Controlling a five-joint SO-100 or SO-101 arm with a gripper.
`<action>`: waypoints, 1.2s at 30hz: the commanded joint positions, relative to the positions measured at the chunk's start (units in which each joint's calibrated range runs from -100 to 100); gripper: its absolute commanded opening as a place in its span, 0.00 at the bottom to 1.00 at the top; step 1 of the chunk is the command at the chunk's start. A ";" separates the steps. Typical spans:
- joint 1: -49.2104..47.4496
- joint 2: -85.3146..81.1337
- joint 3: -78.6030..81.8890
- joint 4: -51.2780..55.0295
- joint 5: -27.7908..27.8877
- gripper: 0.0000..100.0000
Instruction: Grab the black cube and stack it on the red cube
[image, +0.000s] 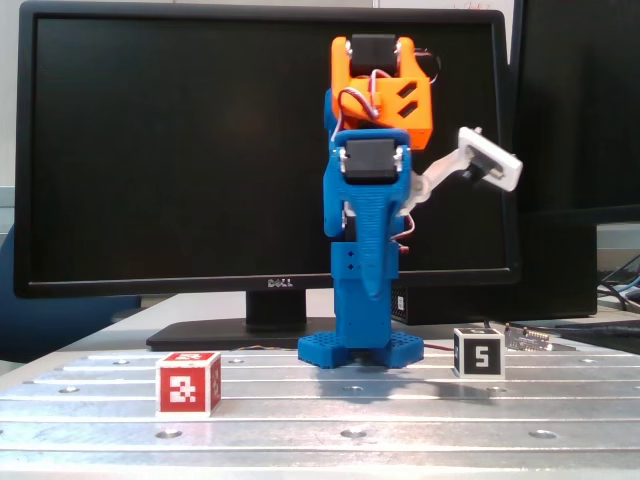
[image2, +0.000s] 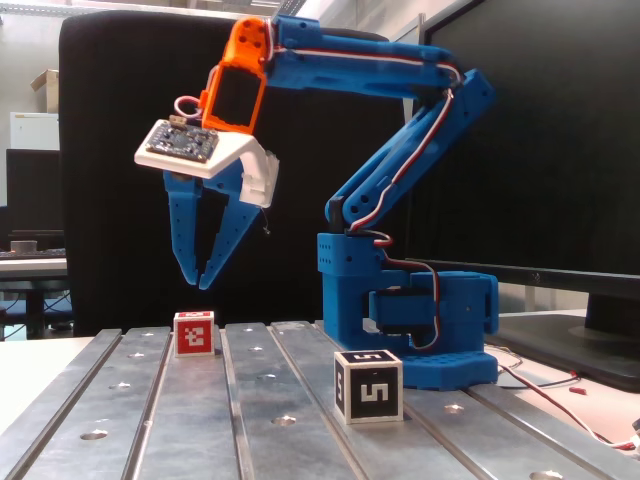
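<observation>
Nearest in a fixed view, the small black cube (image2: 368, 386) with white edges and a white "5" sat on the grooved metal table (image2: 270, 440), just in front of the blue arm base (image2: 410, 325). In the other fixed view the same black cube (image: 479, 353) sat right of the base (image: 361, 349), the small red cube (image: 188, 383) with white edges and a white pixel pattern well apart to the left and nearer the camera. In the side-on view the red cube (image2: 194, 333) lay farther back. The blue 2-finger gripper (image2: 201, 283) hung above the table, not touching, tips pointing down; jaws nearly together at the tips, holding nothing. The orange wrist block (image2: 238, 85) topped the raised arm. Behind stood a black monitor (image: 180, 150).
</observation>
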 joint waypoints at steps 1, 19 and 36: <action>-3.03 2.46 -3.82 0.97 -2.94 0.01; -19.57 3.21 -5.63 6.79 -16.77 0.01; -33.30 2.46 -5.54 13.29 -23.56 0.03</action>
